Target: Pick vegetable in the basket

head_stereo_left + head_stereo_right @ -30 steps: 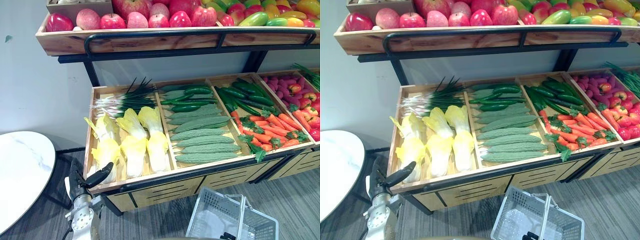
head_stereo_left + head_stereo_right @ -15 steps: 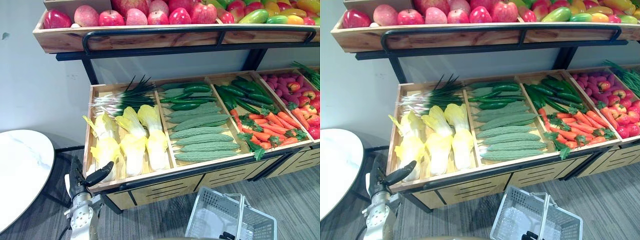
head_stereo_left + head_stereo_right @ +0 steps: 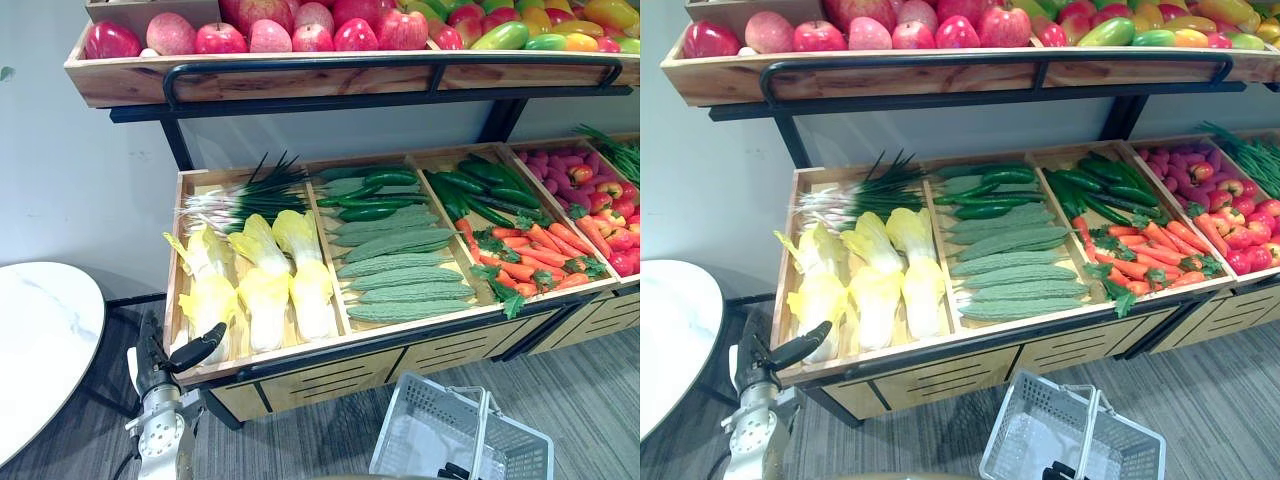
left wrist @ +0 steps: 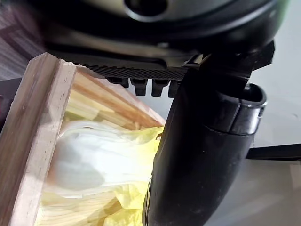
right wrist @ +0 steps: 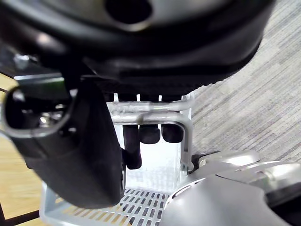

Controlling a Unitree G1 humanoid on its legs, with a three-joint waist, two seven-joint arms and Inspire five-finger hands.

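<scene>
A wooden crate shelf (image 3: 300,352) holds yellow-white cabbages (image 3: 265,290), green onions (image 3: 240,200), bumpy green gourds (image 3: 400,270), cucumbers (image 3: 370,195) and carrots (image 3: 540,255). My left hand (image 3: 155,372) hovers open just outside the crate's front left corner, its thumb (image 4: 202,155) stretched toward the nearest cabbage (image 4: 94,160) without touching it. A white mesh basket (image 3: 420,410) hangs low in front of the shelf. My right hand (image 5: 89,155) is shut on the basket's handle (image 5: 150,115), fingers curled round the bar. The basket looks empty.
An upper shelf (image 3: 300,80) with apples and mangoes overhangs the crates on a black frame. Red and pink produce (image 3: 600,200) fills the right crate. A round white table (image 3: 40,340) stands to the left. Grey plank floor lies below.
The whole view has drifted slightly as the camera moved. Both hands and the basket keep about the same places.
</scene>
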